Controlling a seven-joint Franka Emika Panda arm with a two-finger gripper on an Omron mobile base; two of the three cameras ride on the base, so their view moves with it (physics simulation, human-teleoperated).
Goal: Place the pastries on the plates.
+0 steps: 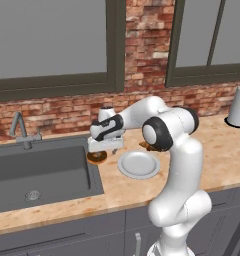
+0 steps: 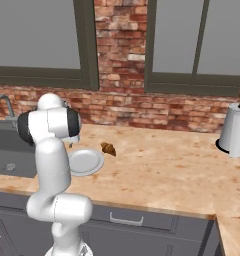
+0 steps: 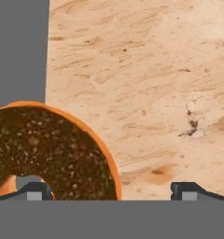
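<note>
Doughnut (image 1: 97,157), brown ring with dark speckled glaze, lying flat on the bench (image 1: 192,165) at the rim of the sink (image 1: 42,172); in the hand view only the right side of the ring sits between the fingertips, the left one being over the hole. Gripper (image 1: 103,151) directly above it, jaws spread wide, holding nothing; whether a fingertip (image 3: 186,190) touches the bench cannot be told. Plate (image 1: 138,164), white and bare, just right of the doughnut. Croissant (image 2: 108,148), golden-brown, on the bench just beyond the plate (image 2: 84,161). Faucet (image 1: 21,131) behind the sink. White paper-towel roll (image 2: 235,130) well apart at the far right, before the brick wall (image 2: 122,107).
</note>
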